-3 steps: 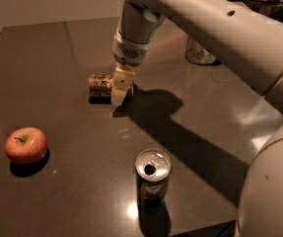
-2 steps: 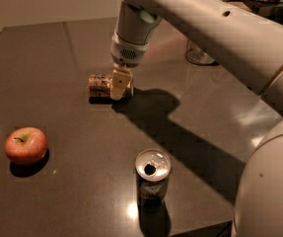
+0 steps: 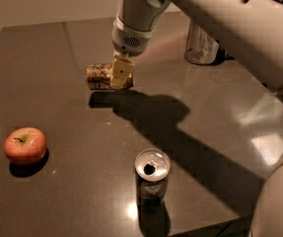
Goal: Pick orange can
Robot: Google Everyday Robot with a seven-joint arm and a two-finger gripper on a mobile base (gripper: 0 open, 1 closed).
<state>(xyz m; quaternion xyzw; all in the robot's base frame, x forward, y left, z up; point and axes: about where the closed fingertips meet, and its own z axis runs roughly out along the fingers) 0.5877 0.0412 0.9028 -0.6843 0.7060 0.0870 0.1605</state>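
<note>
So at this point the gripper [image 3: 120,79] was out over the far-middle of the dark surface [image 3: 52,43], pointing steeply down from the big white arm [image 3: 215,19]. The orange can [image 3: 99,77] lay on its side right there, and the fingers [image 3: 122,72] were pinching its right-hand end. You could see the near one flat across the can, while the other was hidden behind it. Coming down from above makes sense for a can lying sideways, since the fingers can straddle the round body.

There was a strip of shadow just under the can, so my guess is it sat slightly off the surface, though it's hard to be sure. Holding it near one end could let it tilt.

The red apple [image 3: 25,145] sat well off at front left and the opened dark can [image 3: 152,177] stood upright at the front. A silvery can [image 3: 200,46] stood at the back right. All of them were well clear of the grab.
</note>
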